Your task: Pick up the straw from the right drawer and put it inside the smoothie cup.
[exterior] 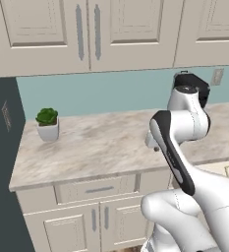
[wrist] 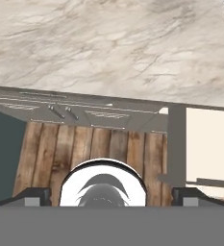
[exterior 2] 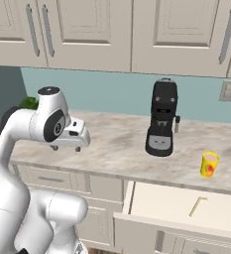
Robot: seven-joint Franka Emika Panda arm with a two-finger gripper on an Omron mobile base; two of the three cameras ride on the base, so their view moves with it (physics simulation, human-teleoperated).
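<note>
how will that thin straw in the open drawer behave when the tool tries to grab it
The straw is a very thin stick lying flat on the right drawer floor, so it probably weighs almost nothing and may skid or roll when nudged. Its bent top might limit rolling. Being so slim, it could slip between the fingertips or flex under pressure.
</note>
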